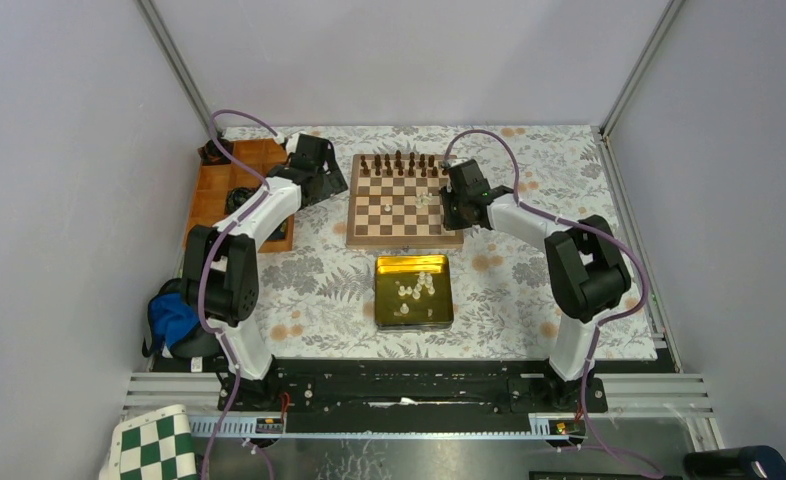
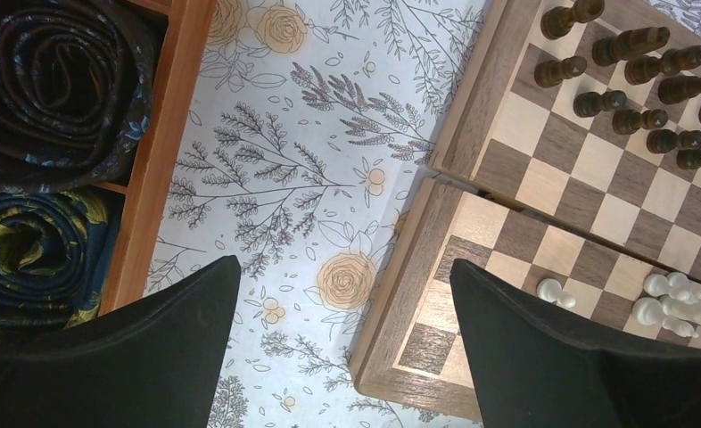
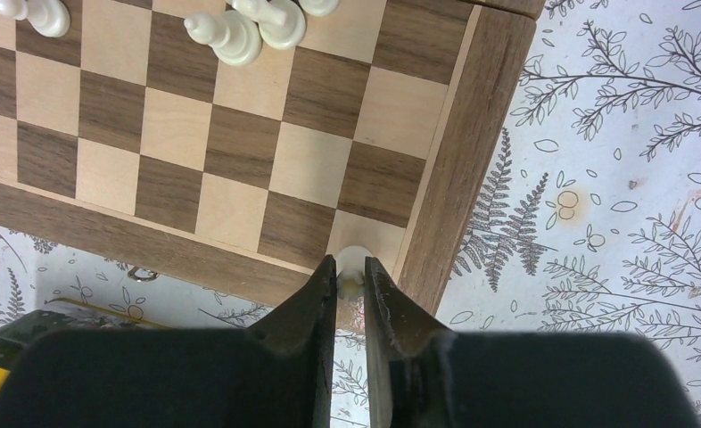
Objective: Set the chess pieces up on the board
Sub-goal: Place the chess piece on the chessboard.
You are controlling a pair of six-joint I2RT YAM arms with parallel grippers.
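Right arm [image 1: 529,225] reaches forward, right gripper [image 3: 350,283] tipped down at the near right corner of the board [image 1: 399,241]. Its black fingers [image 3: 316,312] pinch one cream-white chess piece [image 3: 353,260], rounded and glossy, over the corner cream square beside the tan rim.

Left arm [image 1: 259,210] is stretched toward the board's left edge, left gripper [image 2: 342,267] spread wide above the floral cloth [image 2: 276,160].

The board is matte wood, two halves meeting at a seam. Other cream pieces [image 3: 240,28] cluster mid-board; more lie in a shiny gold tin [image 1: 384,315]. Turned dark pieces [image 2: 632,53] line the far rows.
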